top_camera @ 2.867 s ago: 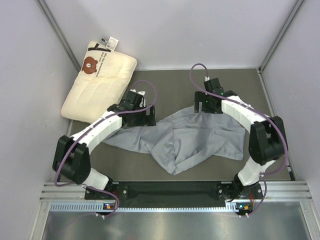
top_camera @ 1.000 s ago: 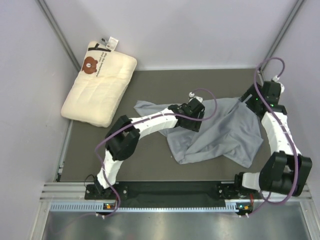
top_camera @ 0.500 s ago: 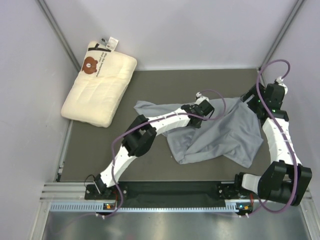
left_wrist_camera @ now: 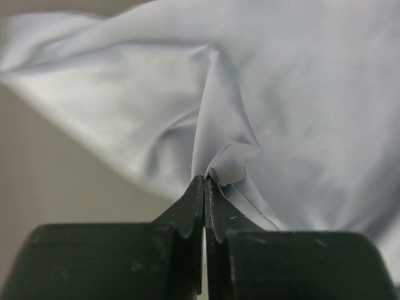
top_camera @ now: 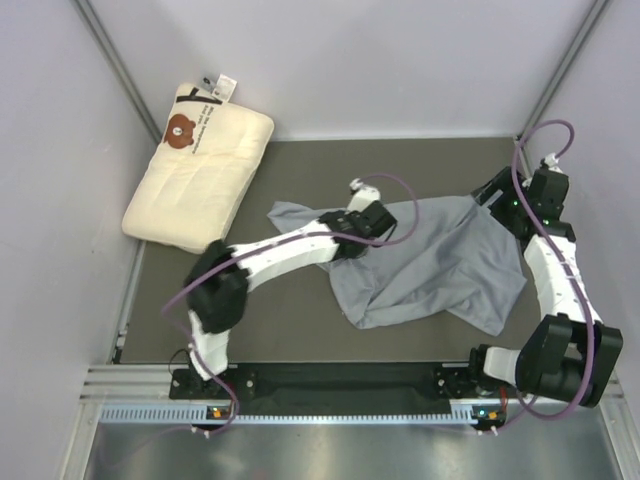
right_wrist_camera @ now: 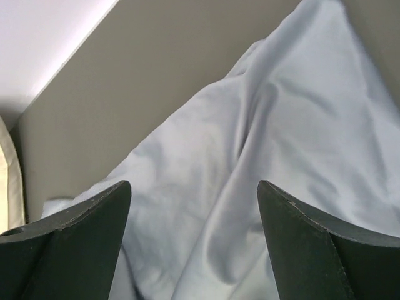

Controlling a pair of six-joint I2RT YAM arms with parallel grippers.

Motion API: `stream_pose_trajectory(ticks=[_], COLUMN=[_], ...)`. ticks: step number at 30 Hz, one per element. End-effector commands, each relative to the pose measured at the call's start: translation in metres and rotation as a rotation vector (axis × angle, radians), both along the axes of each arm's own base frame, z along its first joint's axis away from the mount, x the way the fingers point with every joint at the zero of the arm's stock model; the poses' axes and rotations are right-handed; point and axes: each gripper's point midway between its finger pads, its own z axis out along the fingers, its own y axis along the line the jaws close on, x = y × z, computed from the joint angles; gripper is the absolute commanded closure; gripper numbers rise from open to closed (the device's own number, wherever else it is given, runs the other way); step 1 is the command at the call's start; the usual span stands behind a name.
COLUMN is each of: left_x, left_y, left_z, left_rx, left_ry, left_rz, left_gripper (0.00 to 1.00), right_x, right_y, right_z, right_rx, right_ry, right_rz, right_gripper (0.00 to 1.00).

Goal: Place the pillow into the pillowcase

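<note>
Tightly pinched between the closed tips of the left gripper [left_wrist_camera: 204,182] is a raised fold of the pillowcase [left_wrist_camera: 300,94], a thin, smooth grey-blue cloth creased into soft ridges. The right gripper [right_wrist_camera: 192,190] is held wide apart over the cloth's upper right corner, with nothing gripped. The crumpled pillowcase is spread at centre right of the dark mat [top_camera: 320,165], and bare mat is seen above and to its left. The plump, quilted cream pillow [top_camera: 200,170] is found at upper left, well apart.
</note>
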Motion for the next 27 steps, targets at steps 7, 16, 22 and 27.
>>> stream_pose_trajectory(ticks=[7,16,22,27], left_x=[-0.087,-0.139,-0.116,-0.091], left_y=[0.179,0.268,0.230,0.172], left_z=[0.044,0.076,0.074,0.047], left_rx=[-0.026,-0.010,-0.077,-0.173], left_ry=[-0.116,-0.163,-0.166,-0.091], left_rz=[0.332,0.590,0.461,0.293], left_gripper=[1.00,0.01,0.01,0.01], right_x=[0.017,0.008,-0.014,-0.034], right_y=[0.053,0.090,0.088,0.059], right_z=[-0.039,-0.054,-0.063,-0.074], right_rx=[-0.034,-0.063,-0.111,-0.181], right_ry=[0.120,0.152,0.181,0.278], right_rz=[0.206,0.266,0.270,0.116], right_gripper=[0.17,0.17,0.17,0.16])
